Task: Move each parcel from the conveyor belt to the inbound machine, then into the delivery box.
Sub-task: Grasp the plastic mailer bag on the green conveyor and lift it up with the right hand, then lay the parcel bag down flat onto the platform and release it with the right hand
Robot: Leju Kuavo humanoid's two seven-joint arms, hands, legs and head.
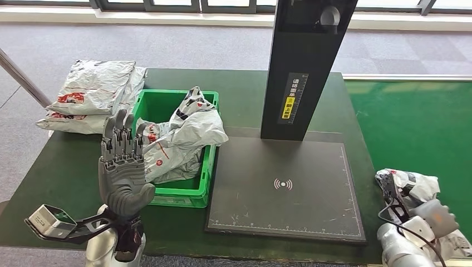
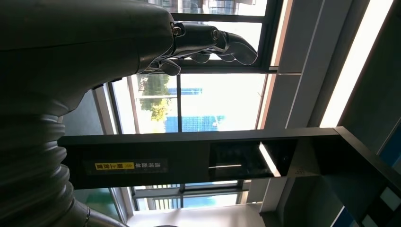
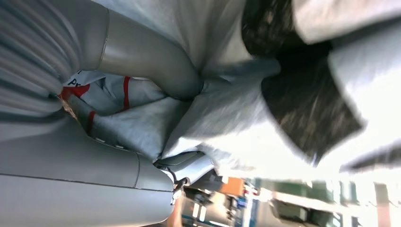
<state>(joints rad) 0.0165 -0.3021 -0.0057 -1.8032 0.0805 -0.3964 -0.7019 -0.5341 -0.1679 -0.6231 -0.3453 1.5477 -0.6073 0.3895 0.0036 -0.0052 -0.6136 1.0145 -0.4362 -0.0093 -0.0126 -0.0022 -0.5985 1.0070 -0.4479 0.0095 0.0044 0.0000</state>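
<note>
Parcel, a crumpled grey mailer bag, is held in the right robot hand above the edge of the green conveyor belt, just right of the inbound machine, whose flat black scanning plate is sitting bare under its dark upright post. From the head view, the right robot hand is carrying the bag, dark fingers pressing into its near end. The left robot hand is standing upright with fingers straight and slightly apart, holding nothing, just left of the delivery box. That green crate, sitting left of the machine on the dark bench, is carrying several rumpled grey bags heaped above its rim. More flat bags are stacked on the bench beyond the crate.

From the left wrist view, the left robot hand's fingers are extending freely against bright windows, with the machine's post running across the picture.

From the right wrist view, the thick grey thumb is digging into folds of grey plastic, so the right robot hand appears to be holding the bag, though how firmly I cannot tell.

Judging from this, the slack plastic could slip out during the lift, and the overfull crate could spill whatever lands on its heap.
</note>
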